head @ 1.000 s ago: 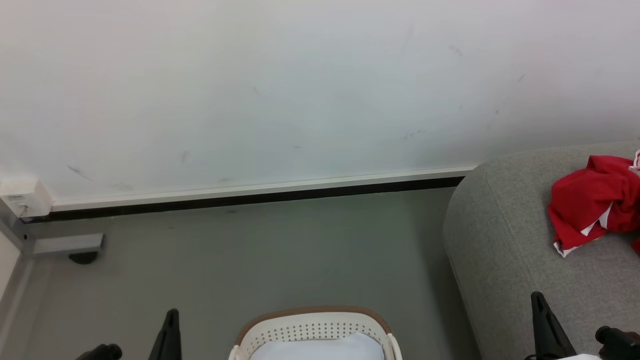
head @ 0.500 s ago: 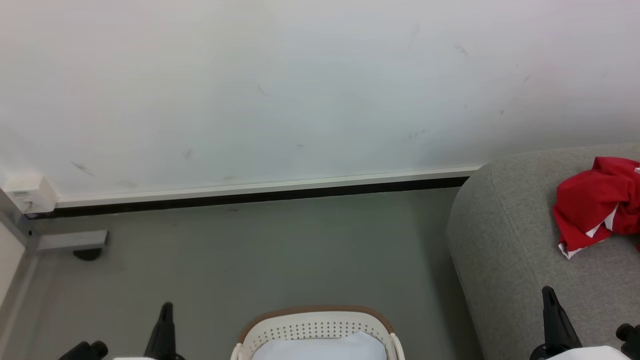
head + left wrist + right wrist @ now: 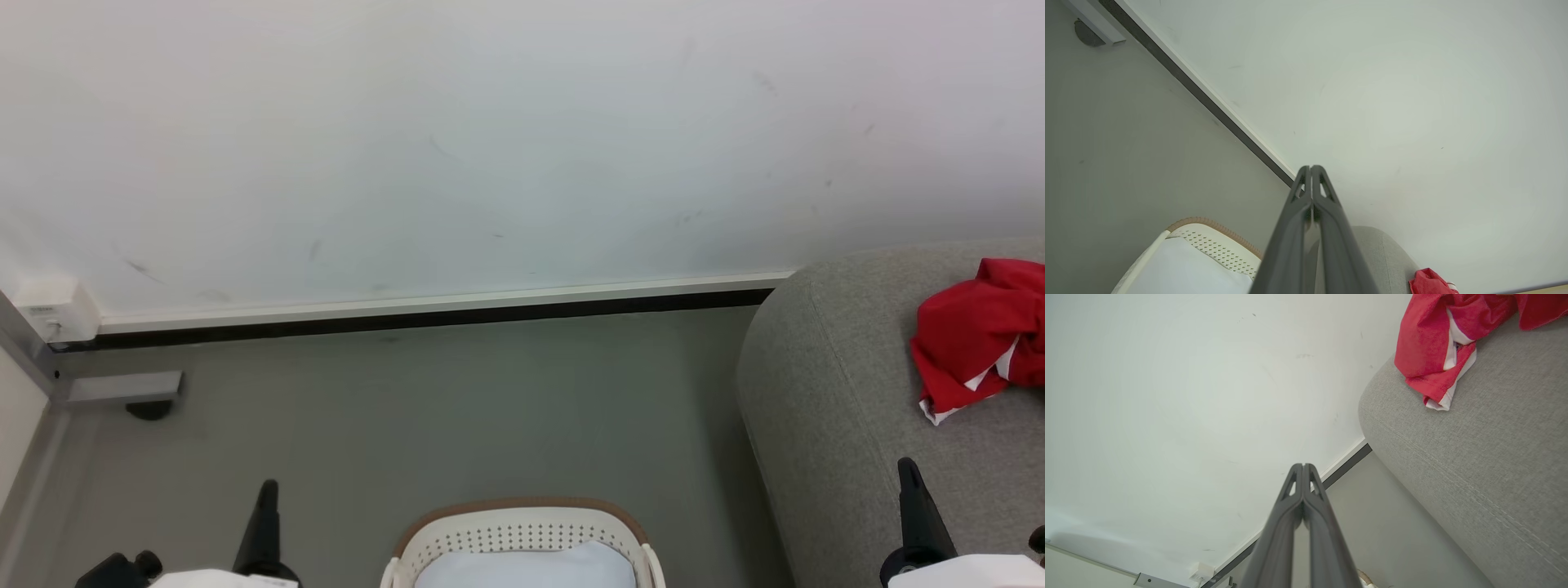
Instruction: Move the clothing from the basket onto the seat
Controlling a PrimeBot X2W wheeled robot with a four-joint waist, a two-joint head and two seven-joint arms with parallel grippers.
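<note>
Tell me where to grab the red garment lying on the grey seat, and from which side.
Pinch the white-trimmed corner of the clothing: it lies flat, pointing toward the rounded edge of the seat, clear of the crumpled bulk. Come from above on the near side with the right gripper, likely the closer one; it is shut, so open it first.

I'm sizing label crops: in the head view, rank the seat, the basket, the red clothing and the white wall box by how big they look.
1. seat, the largest.
2. basket and clothing: they look alike and the frame edge cuts both, so they are not ranked.
3. white wall box, the smallest.
</note>
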